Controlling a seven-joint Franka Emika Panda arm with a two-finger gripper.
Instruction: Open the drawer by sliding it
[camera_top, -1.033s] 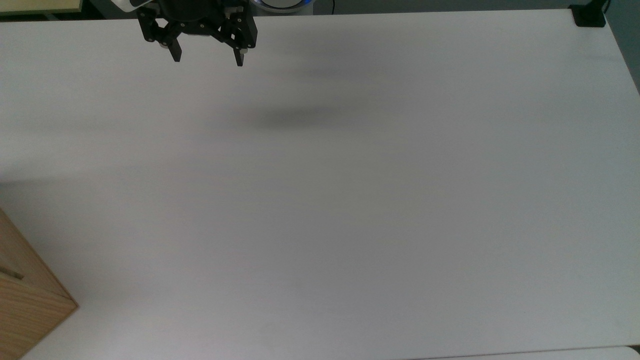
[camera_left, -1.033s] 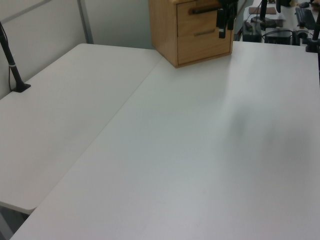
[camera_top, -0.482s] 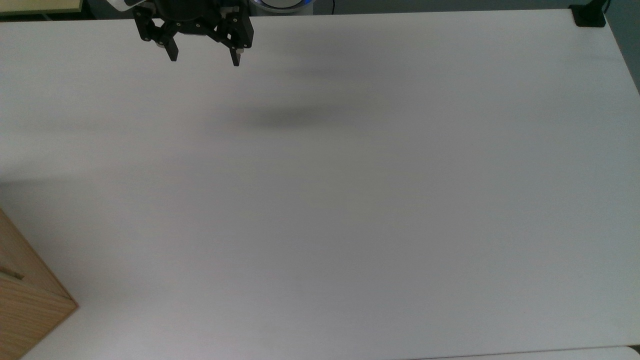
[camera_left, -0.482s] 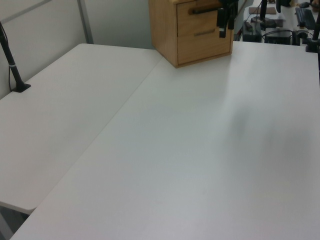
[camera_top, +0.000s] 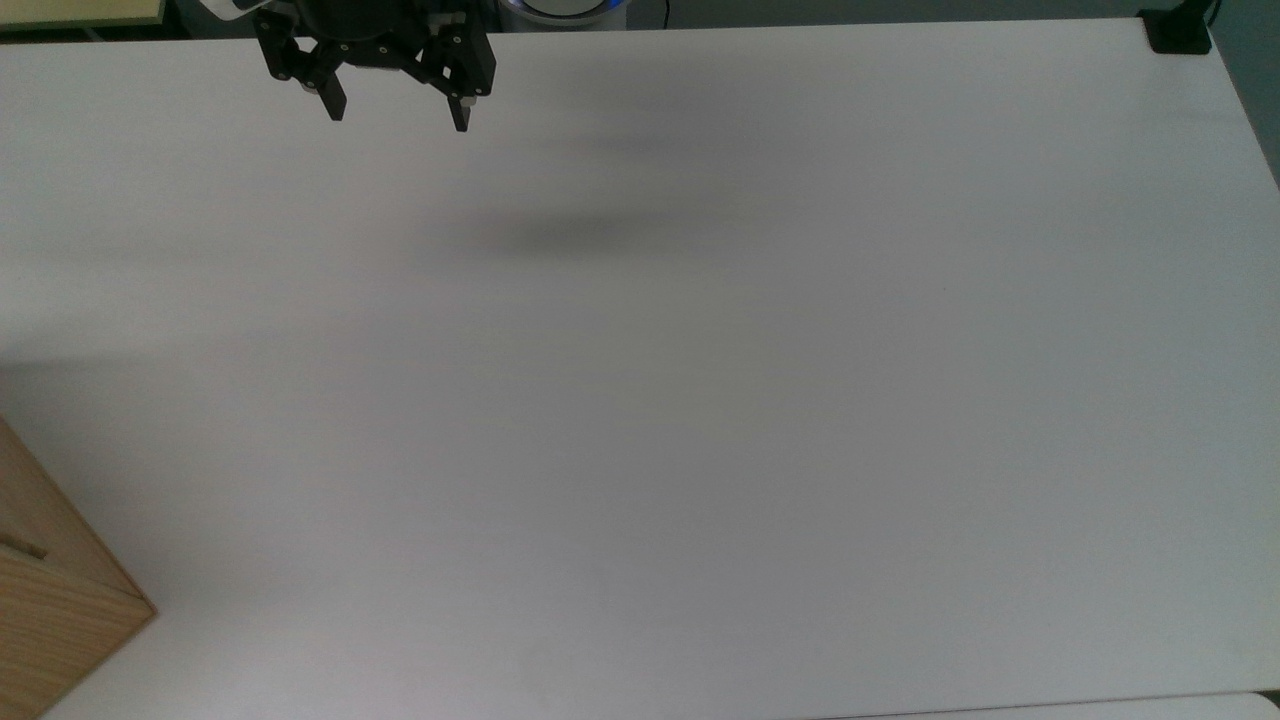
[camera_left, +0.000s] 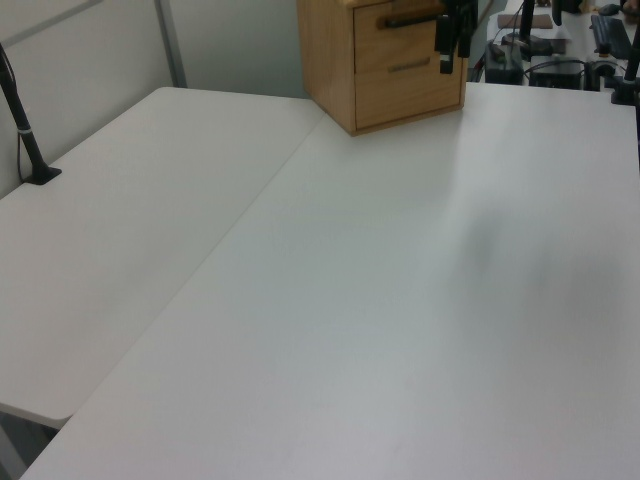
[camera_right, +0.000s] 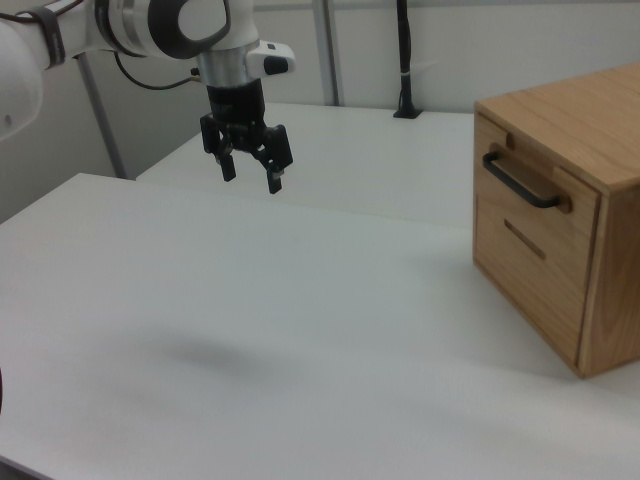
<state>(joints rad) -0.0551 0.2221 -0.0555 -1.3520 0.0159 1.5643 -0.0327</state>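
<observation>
Hovering with its fingers spread above the white table (camera_right: 300, 300), the black two-finger gripper (camera_right: 250, 180) should travel toward three o'clock in the right view, lining up squarely on the black bar handle (camera_right: 520, 185) of the closed light-wood drawer (camera_right: 525, 195) before pulling straight outward.

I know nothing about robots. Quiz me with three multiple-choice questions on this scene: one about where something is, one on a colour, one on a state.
1. In the right view, where is the gripper relative to the cabinet?
A. Touching its handle
B. Well to its left, above the table
C. Resting on top of it

2. What colour is the drawer's handle?
A. Black
B. Red
C. White

3. How is the drawer now?
A. Pulled fully out
B. Lying on the table
C. Closed

Answers: 1 B, bare table lies between them. 2 A, a black bar on light wood. 3 C, its front sits level with the front below it.
</observation>
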